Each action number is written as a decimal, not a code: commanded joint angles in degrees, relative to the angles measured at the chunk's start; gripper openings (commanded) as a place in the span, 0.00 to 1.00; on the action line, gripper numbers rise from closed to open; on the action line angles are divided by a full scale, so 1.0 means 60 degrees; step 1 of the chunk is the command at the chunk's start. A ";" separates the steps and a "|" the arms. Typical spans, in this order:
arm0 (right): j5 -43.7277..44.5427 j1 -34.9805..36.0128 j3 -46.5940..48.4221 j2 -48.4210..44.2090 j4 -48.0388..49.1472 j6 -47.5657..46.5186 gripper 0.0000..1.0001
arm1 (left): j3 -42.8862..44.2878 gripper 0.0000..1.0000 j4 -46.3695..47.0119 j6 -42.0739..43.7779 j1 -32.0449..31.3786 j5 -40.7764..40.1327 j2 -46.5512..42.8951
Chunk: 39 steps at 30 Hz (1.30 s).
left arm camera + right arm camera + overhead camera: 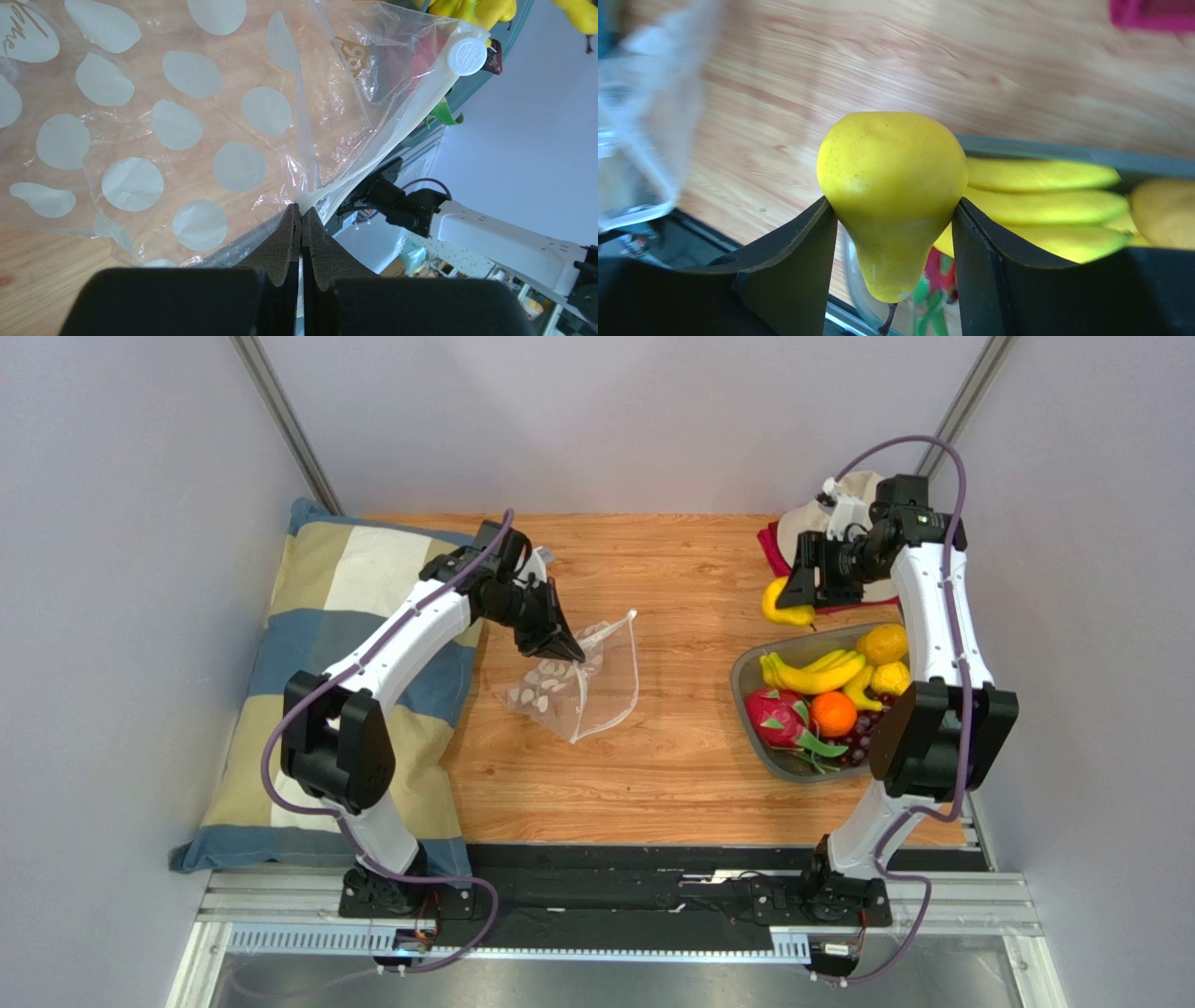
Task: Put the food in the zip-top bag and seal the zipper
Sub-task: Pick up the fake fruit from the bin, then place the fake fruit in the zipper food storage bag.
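Your right gripper holds a yellow pear, your left gripper pinches the bag, and nothing looks bagged or zipped yet.

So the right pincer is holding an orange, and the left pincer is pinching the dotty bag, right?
Not quite. The right pincer holds a yellow pear, not an orange; the right wrist view shows it. The orange lies in the tray. The left pincer does pinch the dotty bag.
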 commanded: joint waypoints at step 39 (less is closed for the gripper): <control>0.0756 0.7458 -0.0323 -0.0923 0.1797 0.0148 0.49 | -0.0750 0.00 0.2901 -0.2392 0.0615 0.5253 -0.0241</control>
